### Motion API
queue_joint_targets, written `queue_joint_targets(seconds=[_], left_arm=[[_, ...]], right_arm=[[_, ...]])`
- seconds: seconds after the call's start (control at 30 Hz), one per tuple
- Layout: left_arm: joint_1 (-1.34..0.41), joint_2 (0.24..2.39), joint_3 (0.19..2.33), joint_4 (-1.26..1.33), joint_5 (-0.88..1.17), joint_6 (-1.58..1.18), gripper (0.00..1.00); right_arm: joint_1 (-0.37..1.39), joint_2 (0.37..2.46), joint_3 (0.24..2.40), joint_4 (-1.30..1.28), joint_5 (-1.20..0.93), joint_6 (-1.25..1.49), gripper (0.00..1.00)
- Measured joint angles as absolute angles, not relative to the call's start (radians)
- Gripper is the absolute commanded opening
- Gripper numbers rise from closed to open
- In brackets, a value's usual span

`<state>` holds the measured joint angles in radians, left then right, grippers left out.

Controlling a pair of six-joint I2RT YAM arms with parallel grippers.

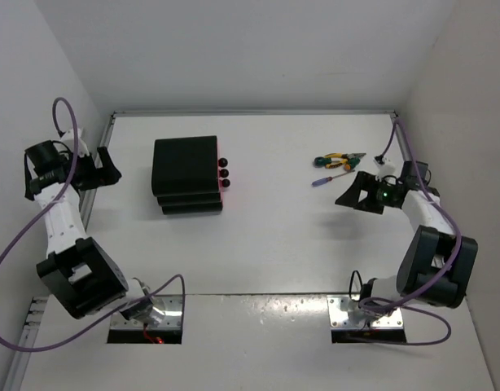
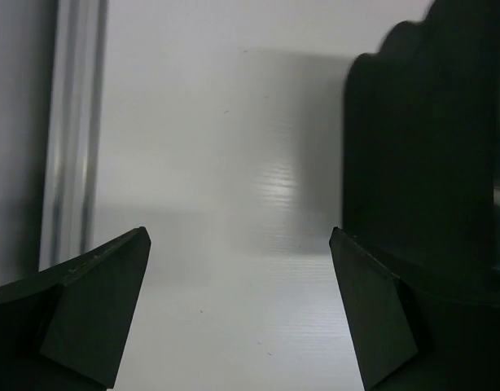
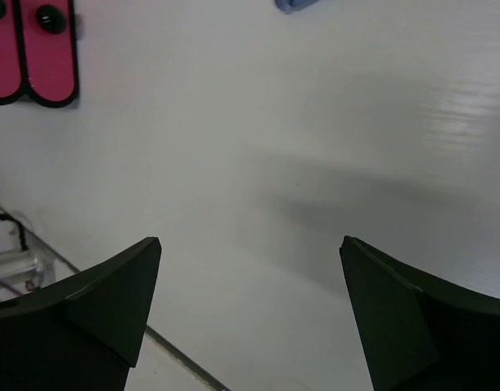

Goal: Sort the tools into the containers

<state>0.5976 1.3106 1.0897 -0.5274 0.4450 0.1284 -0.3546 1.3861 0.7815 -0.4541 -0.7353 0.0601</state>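
Top view alone shows the pliers — right wrist catches pink drawers.

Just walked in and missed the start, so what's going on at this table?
Nothing is being handled yet. Both grippers are open and empty: the right gripper sits near the tools, the left gripper beside the black cabinet. The tools lie loose on the table, and the pink drawers look shut.

Tools lie well right of the cabinet.
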Motion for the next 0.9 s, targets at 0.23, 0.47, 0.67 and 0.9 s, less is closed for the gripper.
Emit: queue_joint_targets(seconds=[0.23, 0.47, 0.67, 0.9], left_arm=[[0.61, 1.412, 1.407, -0.733, 0.768, 0.175, 0.99], [0.543, 1.383, 1.387, -0.821, 0.932, 0.164, 0.99], [0.47, 1.367, 1.311, -0.838, 0.915, 0.133, 0.99], [0.348, 1.367, 1.271, -0.762, 0.788, 0.06, 0.99]], right_arm=[[-0.199, 1.549, 0.952, -0.502, -0.89, 0.102, 0.69], [0.004, 1.767, 1.136, -0.385, -1.045, 0.297, 0.63], [0.145, 1.937, 1.209, -0.167, -1.081, 0.52, 0.62], [0.264, 2.119, 1.235, 0.087, -1.087, 0.761, 0.62]])
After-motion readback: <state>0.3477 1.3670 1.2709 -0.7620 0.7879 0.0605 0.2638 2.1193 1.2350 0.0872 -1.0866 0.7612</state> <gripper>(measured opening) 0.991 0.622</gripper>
